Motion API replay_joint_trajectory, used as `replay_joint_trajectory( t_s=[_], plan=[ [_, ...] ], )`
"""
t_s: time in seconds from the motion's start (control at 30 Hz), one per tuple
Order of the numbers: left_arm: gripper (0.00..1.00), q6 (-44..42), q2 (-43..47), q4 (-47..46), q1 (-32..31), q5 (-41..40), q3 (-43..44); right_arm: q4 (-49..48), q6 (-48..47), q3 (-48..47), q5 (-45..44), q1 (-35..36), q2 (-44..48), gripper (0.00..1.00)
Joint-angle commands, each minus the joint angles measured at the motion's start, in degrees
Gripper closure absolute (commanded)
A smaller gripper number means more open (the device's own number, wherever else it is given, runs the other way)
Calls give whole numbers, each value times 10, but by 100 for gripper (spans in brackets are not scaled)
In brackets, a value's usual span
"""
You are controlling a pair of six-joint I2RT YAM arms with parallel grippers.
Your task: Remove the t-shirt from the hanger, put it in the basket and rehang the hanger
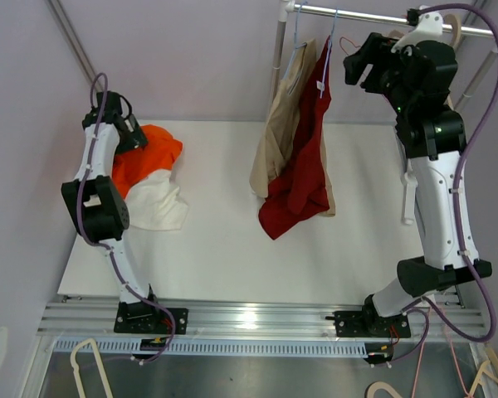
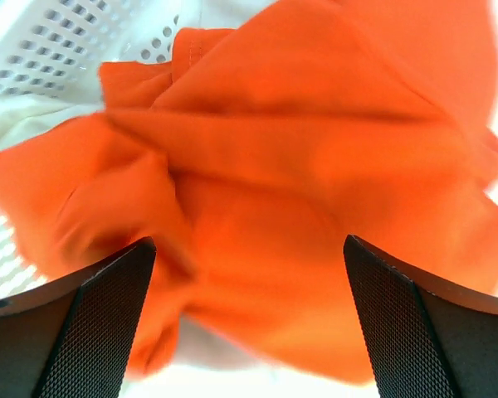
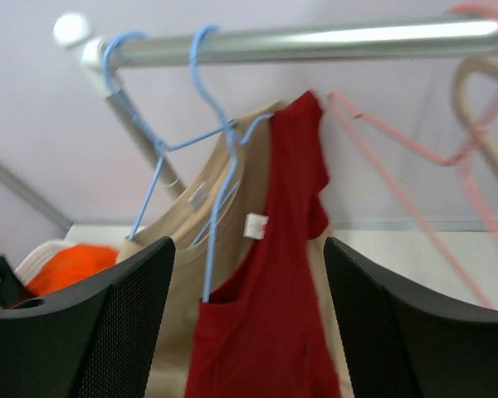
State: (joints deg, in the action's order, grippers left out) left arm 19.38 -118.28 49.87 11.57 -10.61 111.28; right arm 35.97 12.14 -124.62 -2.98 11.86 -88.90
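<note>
Task thing: red shirt (image 1: 303, 178) hangs from the rail (image 1: 365, 15) just right of the middle of the table (image 1: 224, 257), on a blue hanger (image 3: 220, 191); its hem droops toward the tabletop.
Neighbour: beige shirt (image 1: 275, 141), touching the red one on its left, on a blue hanger of its own.
Other hangers: a bare pink hanger (image 3: 398, 182) on the rail to the right of the red shirt.
Right claw (image 1: 354, 60): fingers wide apart, nothing between them; raised to rail height and facing the shirts.
Key relation: red shirt lies just left of the right claw and a little lower; its collar end, with the white label, is the part nearest the claw.
Long axis: the shirt runs straight down from the rail; the rail runs left to right.
Nearer arm: right, by far; the left arm is well apart, across the table.
Left claw (image 2: 249, 245): fingers spread wide above the orange shirt (image 2: 299, 149), gripping nothing.
Containers: a white perforated basket (image 2: 58, 41) shows at the far-left corner of the left wrist view. The orange shirt is heaped against it over white cloth (image 1: 159, 206). Cannot tell whether the heap sits fully inside.
Step in hand (judgement): right claw lining up on the red shirt near the collar.
Risk (judgement): catching the beige shirt too, or dragging the hanger along the rail.
</note>
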Motion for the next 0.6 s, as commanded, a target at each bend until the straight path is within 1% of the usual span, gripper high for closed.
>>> replay_joint_trajectory(
  t_s=[0.0, 0.07, 0.1, 0.17, 0.2, 0.23, 0.3, 0.33, 0.37, 0.4, 0.43, 0.47, 0.5, 0.53, 0.57],
  plan=[
    [0, -15, 139, 2, -37, -32, 2, 34, 19, -20, 44, 19, -43, 24],
    [0, -28, 180, 1, -59, -36, 8, 35, 30, -30, 56, 21, -58, 25],
    [0, -42, 222, -11, -66, -14, 13, 47, 31, -53, 65, 26, -79, 25],
    [1, -56, 264, -25, -93, 15, 20, 60, 31, -80, 64, 33, -104, 25],
    [1, -77, 284, -35, -106, 30, 20, 68, 30, -90, 62, 39, -124, 26],
    [1, -91, 327, -57, -147, 41, 17, 68, 30, -102, 59, 41, -132, 26],
    [0, -131, 365, -81, -192, 21, 4, 61, 29, -107, 48, 46, -146, 27],
    [0, -145, 403, -110, -239, 14, -14, 58, 29, -107, 46, 49, -150, 27],
    [0, -157, 421, -126, -261, 9, -25, 55, 29, -107, 45, 51, -152, 28],
    [0, -177, 439, -143, -285, 2, -54, 47, 26, -109, 44, 54, -159, 29],
    [0, -187, 458, -163, -328, 0, -88, 44, 25, -111, 36, 57, -163, 29],
    [1, -193, 497, -210, -348, 1, -128, 42, 23, -120, 33, 59, -167, 32],
    [0, -219, 513, -232, -369, -3, -148, 44, 18, -127, 31, 61, -174, 33],
    [0, -228, 526, -250, -406, -6, -166, 46, 16, -135, 12, 63, -184, 35],
    [1, -233, 545, -274, -421, -17, -207, 46, 12, -146, 6, 67, -188, 38]
  ],
)
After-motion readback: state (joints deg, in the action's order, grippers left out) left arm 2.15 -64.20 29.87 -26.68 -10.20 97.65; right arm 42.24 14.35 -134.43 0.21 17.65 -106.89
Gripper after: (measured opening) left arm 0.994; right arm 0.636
